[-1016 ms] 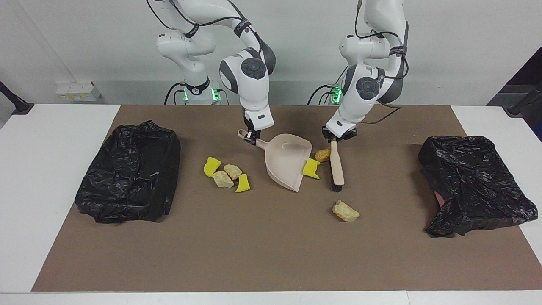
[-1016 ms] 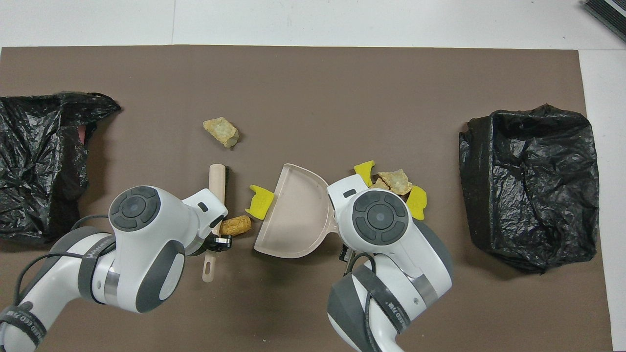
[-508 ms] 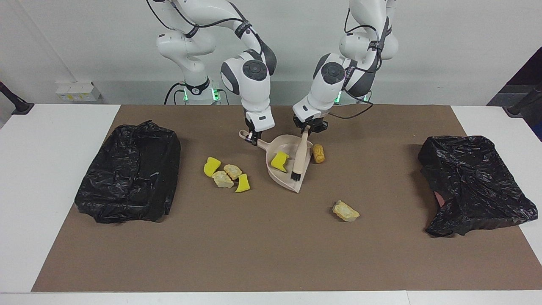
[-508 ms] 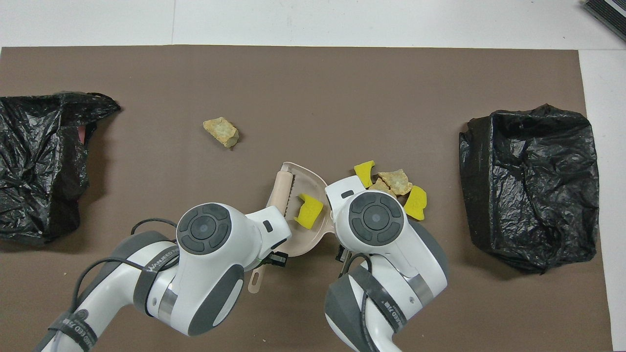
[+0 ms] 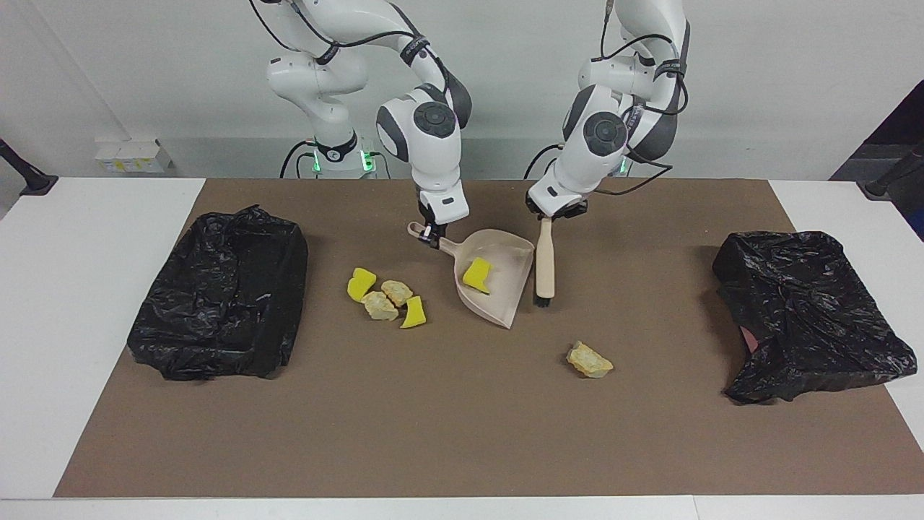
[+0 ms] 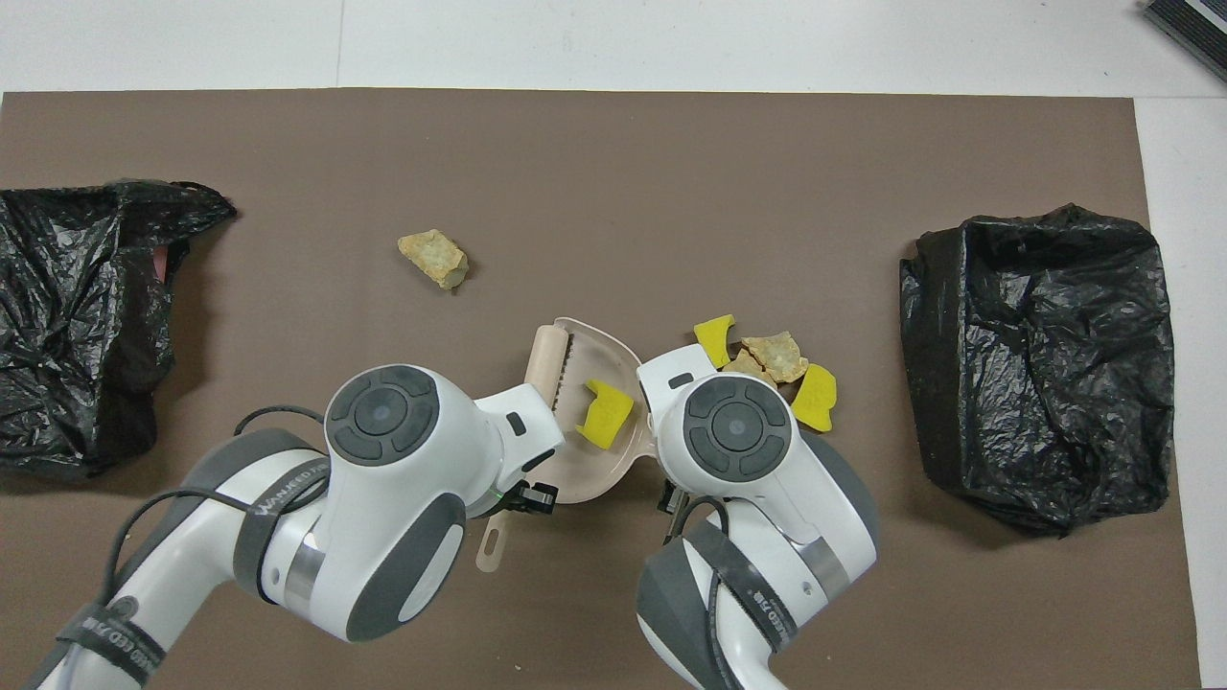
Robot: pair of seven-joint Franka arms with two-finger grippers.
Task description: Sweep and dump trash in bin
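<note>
One yellow sponge piece (image 5: 476, 274) now lies in the dustpan (image 5: 498, 289), swept in at frame centre. The left tool (image 5: 554, 214) stays clenched on the brush (image 5: 544, 263), the right tool (image 5: 431, 235) on the pan's handle; five bits remain visible outside.

Two white robot arms reach down from twelve o'clock over the table, left gripper (image 5: 554, 214) and right gripper (image 5: 430, 236) both clamped tight.
</note>
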